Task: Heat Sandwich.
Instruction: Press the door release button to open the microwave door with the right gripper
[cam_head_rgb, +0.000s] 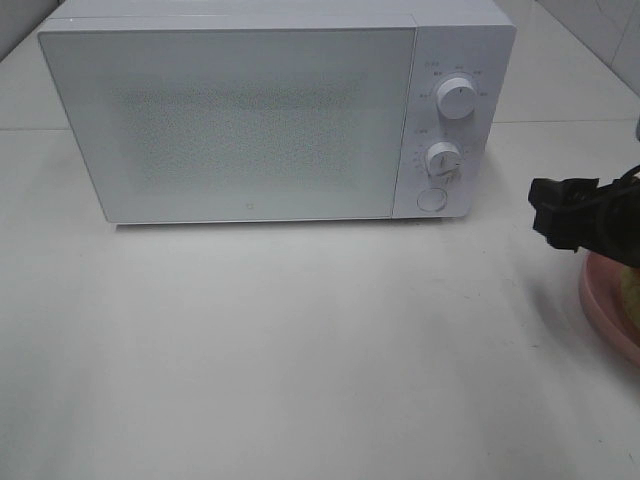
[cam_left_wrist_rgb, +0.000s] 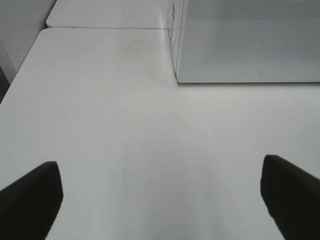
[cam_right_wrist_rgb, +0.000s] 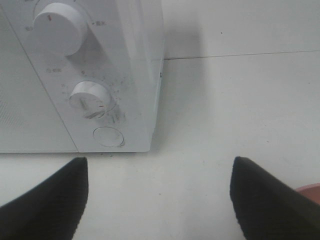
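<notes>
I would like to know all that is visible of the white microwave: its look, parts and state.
The microwave is a white box, plastic or painted metal by its look, standing upright on the white table, front toward the high camera. Its door is shut; the pale panel shows a fine dotted pattern. Right of the door sit an upper knob, a lower knob and a round button beneath them. Only the table touches it.
</notes>
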